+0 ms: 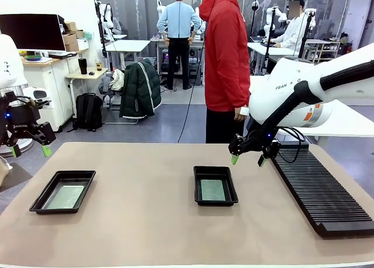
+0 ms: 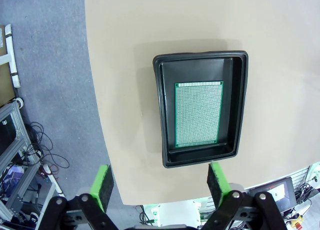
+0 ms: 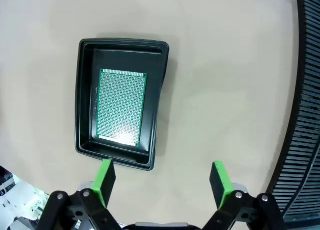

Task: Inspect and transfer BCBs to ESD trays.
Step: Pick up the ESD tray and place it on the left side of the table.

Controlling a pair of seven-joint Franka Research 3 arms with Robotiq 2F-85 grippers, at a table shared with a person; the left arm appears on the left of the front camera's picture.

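Beige and bare for the most part, the worktop (image 1: 146,221) is shared with a person in a red top (image 1: 227,52) standing at its far side. The right end effector (image 1: 248,158) is held above the surface with its green-padded fingers (image 3: 106,176) spread apart and nothing between them. Just below and toward the robot's left of it, the middle tray (image 1: 215,185) is seen, with a green board (image 1: 213,190) lying flat inside; in the right wrist view that board (image 3: 120,107) is set with its long axis running away from the fingers, along the tray's length. On the other side of this end effector, a long black ribbed rack (image 1: 321,189) is laid, seemingly without boards.

The left end effector (image 1: 29,146) is likewise held open and empty, raised beyond the worktop's left edge. A second tray (image 1: 63,191) with its own board (image 1: 65,197) is placed near that edge, ahead of the fingers in the left wrist view (image 2: 199,113), long axis again pointing away.

Each arm is judged nearer to its own tray; both boards appear already seated.
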